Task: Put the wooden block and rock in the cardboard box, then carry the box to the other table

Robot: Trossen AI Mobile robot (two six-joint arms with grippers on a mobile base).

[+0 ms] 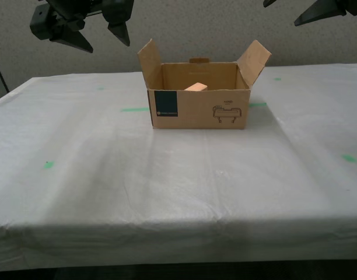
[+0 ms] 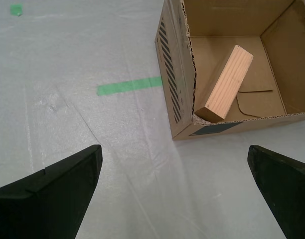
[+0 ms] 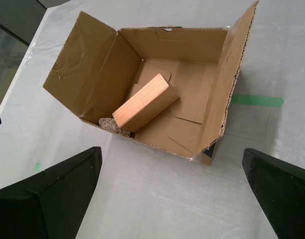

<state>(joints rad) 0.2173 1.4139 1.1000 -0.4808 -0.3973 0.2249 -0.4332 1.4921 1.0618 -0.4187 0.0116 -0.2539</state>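
The cardboard box [image 1: 199, 108] stands open on the white-covered table [image 1: 167, 198], flaps up, its teal label facing the exterior camera. The wooden block [image 3: 142, 102] leans tilted inside it, and one corner [image 1: 196, 87] shows over the front wall. The rock [image 3: 111, 124] lies under the block's lower end against the front wall and is mostly hidden. My second gripper [image 1: 108, 46] hangs open, high above the table at the exterior view's left. My first gripper [image 1: 279, 15] hangs open at that view's upper right. Both are apart from the box and hold nothing.
The cover is wrinkled and carries green tape marks: one strip [image 1: 135, 109] beside the box at the exterior view's left, another [image 3: 257, 100] on its other side, and small marks [image 1: 48, 165] [image 1: 349, 158] nearer the front. The table's front edge [image 1: 178, 233] is close to the camera.
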